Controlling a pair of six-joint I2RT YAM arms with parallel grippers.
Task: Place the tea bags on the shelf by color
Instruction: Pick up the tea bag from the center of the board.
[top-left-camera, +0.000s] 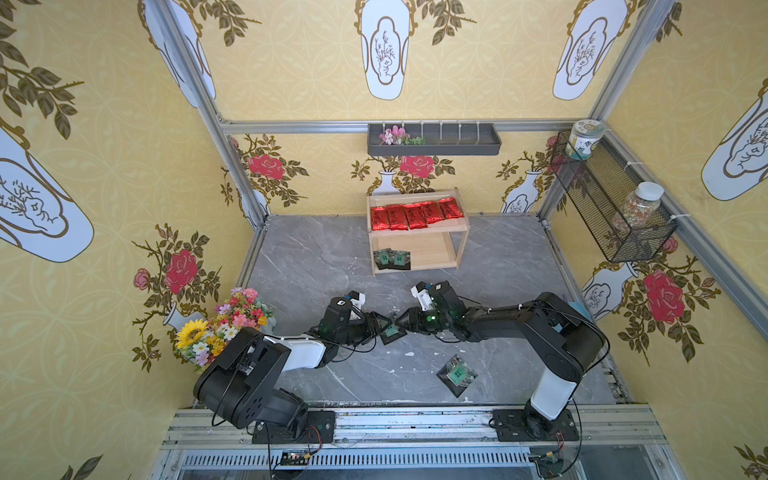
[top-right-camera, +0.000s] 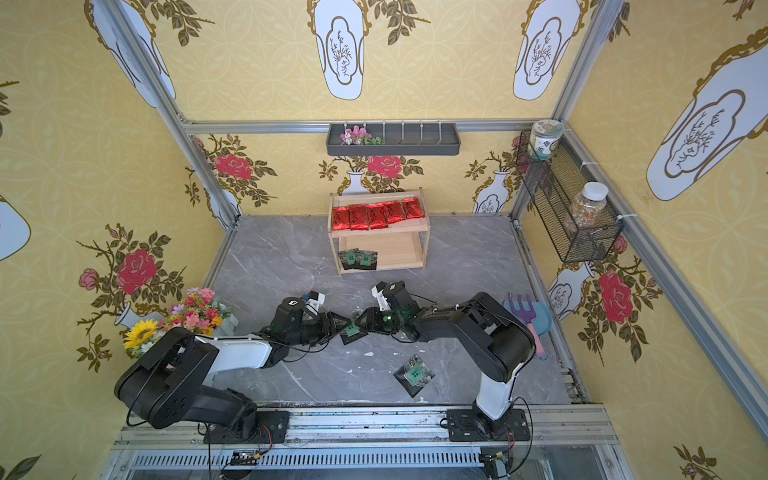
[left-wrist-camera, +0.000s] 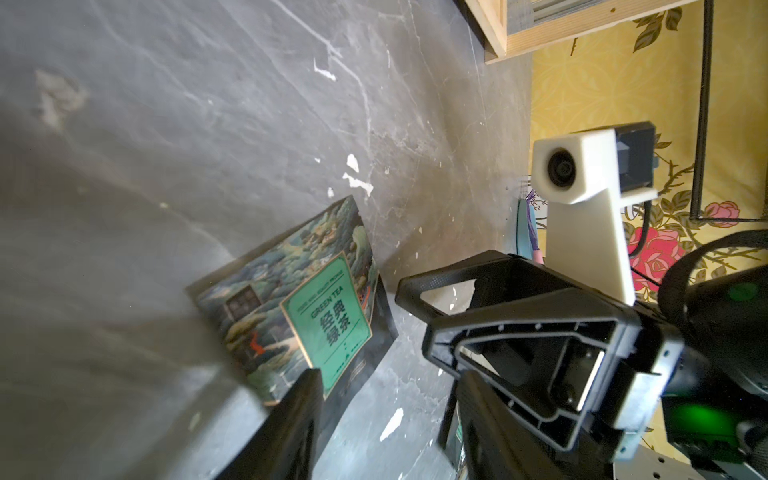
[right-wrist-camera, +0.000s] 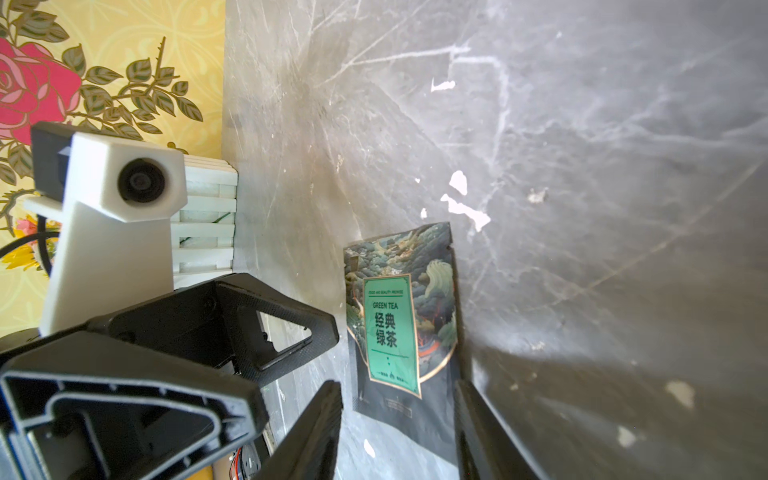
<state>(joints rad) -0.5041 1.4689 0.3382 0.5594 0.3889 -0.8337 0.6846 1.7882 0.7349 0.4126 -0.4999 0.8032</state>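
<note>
A dark tea bag with a green label (top-left-camera: 390, 331) (top-right-camera: 351, 330) rests tilted on the grey floor, between my two grippers, which meet tip to tip. My left gripper (top-left-camera: 383, 322) (left-wrist-camera: 390, 382) is open, one finger in front of a corner of this tea bag (left-wrist-camera: 299, 303). My right gripper (top-left-camera: 401, 324) (right-wrist-camera: 397, 386) is open and straddles the same tea bag (right-wrist-camera: 399, 328) by its dark lower end. Another green tea bag (top-left-camera: 457, 374) lies flat nearer the front. The wooden shelf (top-left-camera: 419, 230) holds several red tea bags (top-left-camera: 415, 216) on top and two green ones (top-left-camera: 390, 259) on the lower board.
A flower bouquet (top-left-camera: 224, 324) stands by the left wall. A dark grey wall tray (top-left-camera: 434, 141) hangs on the back wall, and a wire basket (top-left-camera: 611, 199) with two jars hangs on the right wall. Toy garden tools (top-right-camera: 528, 320) lie at the right edge.
</note>
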